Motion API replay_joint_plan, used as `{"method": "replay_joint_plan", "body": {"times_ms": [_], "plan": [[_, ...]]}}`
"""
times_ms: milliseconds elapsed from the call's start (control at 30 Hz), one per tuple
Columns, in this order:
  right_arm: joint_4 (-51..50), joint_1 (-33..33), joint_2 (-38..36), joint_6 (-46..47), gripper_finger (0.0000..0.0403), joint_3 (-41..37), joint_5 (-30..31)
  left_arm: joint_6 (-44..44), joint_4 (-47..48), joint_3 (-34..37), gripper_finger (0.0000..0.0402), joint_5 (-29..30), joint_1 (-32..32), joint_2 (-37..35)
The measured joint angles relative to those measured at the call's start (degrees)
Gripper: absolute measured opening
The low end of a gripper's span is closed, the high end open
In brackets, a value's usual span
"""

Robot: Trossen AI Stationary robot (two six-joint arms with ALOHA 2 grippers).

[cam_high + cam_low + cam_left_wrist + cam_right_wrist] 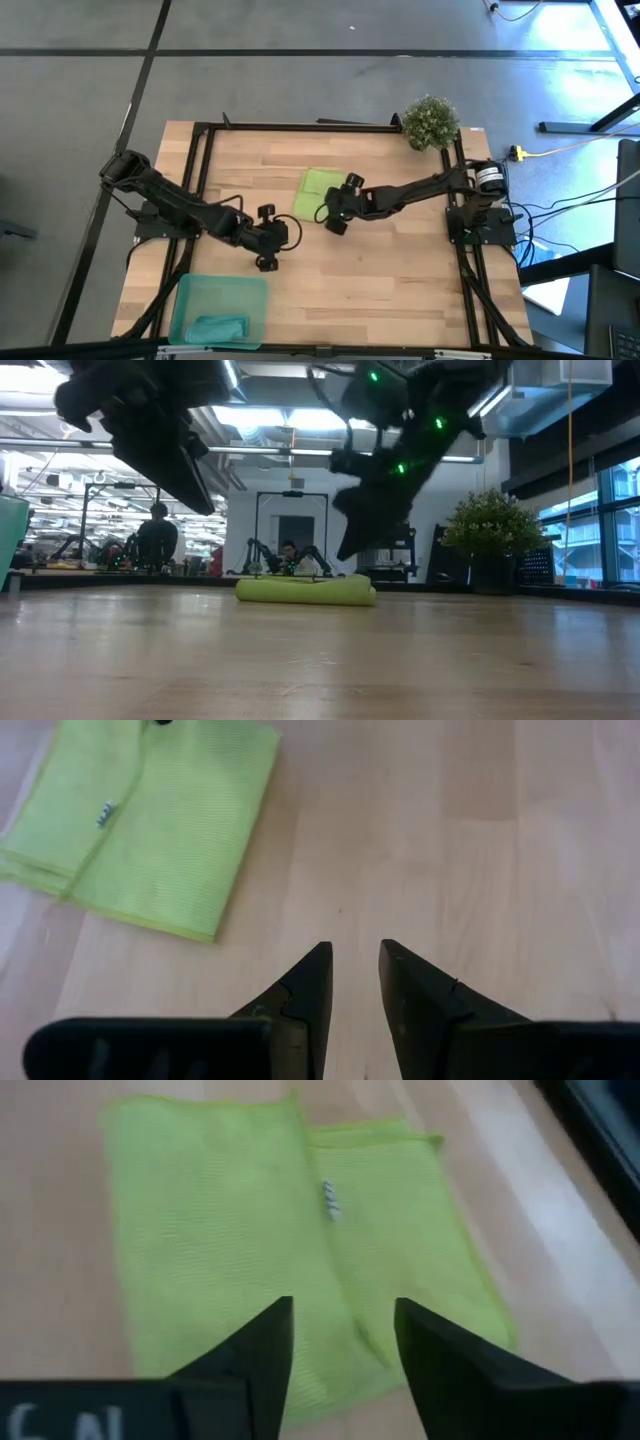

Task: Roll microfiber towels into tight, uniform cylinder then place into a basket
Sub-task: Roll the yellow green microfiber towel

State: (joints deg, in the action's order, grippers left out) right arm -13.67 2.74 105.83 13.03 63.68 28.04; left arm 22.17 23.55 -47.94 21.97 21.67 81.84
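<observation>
The lime towel (318,192) lies folded on the table, just beneath the right gripper (340,1342), whose fingers stand apart, holding nothing.

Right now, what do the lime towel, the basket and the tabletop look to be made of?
Lime towel: soft woven cloth, matte, fine ribbed weave, stitched hem and small tag; likely microfiber. Basket: translucent teal plastic, smooth, seemingly moulded with rounded corners. Tabletop: light wood planks with visible grain and joins, smooth satin finish, possibly laminate.
</observation>
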Motion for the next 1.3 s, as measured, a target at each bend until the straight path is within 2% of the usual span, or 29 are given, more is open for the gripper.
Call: {"method": "replay_joint_plan", "body": {"times_ms": [100,167,233,400,567,833,1000,1167,1300], "plan": [[-5.56,0.67,-0.07,-2.32,0.0188,3.94,-8.33,-0.04,0.00,0.02,0.0082,0.00,-0.82,0.00],[-5.49,1.59,-0.07,-5.51,0.0190,4.22,-14.63,-0.22,-0.01,0.02,0.0082,0.01,-1.14,0.00],[-4.71,2.76,-0.07,-9.24,0.0190,3.62,-17.42,-0.24,0.00,0.02,0.0082,0.01,-1.42,0.00],[-2.11,4.95,0.00,-14.92,0.0190,0.00,-14.18,-0.46,0.00,0.02,0.0082,0.01,-1.57,0.00],[3.13,5.00,0.01,-15.11,0.0190,-4.35,-9.86,-1.68,0.00,0.02,0.0082,0.01,-1.51,0.00],[10.78,4.92,0.04,-17.85,0.0190,-10.72,-7.34,-1.70,-0.08,0.02,0.0082,0.01,-1.52,0.00],[12.33,4.47,0.05,-17.85,0.0185,-11.75,-5.47,-1.75,-0.31,0.02,0.0082,0.01,-1.53,0.00],[13.57,4.20,1.99,-18.49,0.0138,-11.64,-4.75,-1.74,-0.43,0.02,0.0082,0.01,-1.53,0.00],[13.79,4.29,2.92,-17.83,0.0065,-11.56,-5.02,-1.75,-0.59,0.02,0.0082,0.01,-1.53,0.00]]}}
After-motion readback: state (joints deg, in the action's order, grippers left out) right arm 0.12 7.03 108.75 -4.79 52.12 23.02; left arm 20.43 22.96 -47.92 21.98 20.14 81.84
